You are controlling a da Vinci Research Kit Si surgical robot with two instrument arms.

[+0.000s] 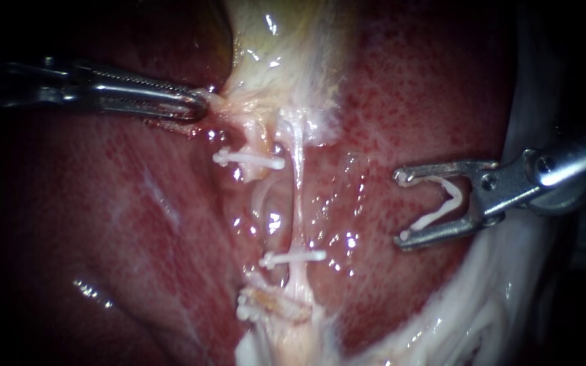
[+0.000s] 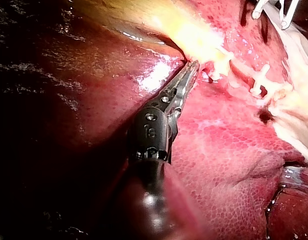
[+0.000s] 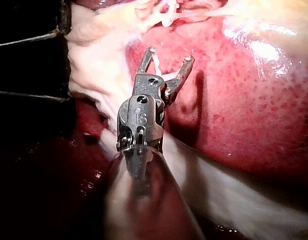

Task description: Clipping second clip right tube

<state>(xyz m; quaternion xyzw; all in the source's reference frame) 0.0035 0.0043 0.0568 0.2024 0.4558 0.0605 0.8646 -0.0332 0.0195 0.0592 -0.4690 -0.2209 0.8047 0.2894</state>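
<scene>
Endoscope view: nearest, a placed clip crosses the right tube, a thin, soft, slippery strand, likely easily torn; clamp its bare length just beyond. Rightward, the right instrument holds an open clip in wide-spread jaws. Farthest, the left instrument grips pale tissue, jaws closed.

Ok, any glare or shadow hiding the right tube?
Endoscope view: small glints on the wet red liver beside the thin pale right tube; the silver left instrument runs back into the dark edge. Left wrist view: a glare patch beside that instrument's tip. Right wrist view: strong glare on the liver; the silver right instrument throws a shadow.
</scene>
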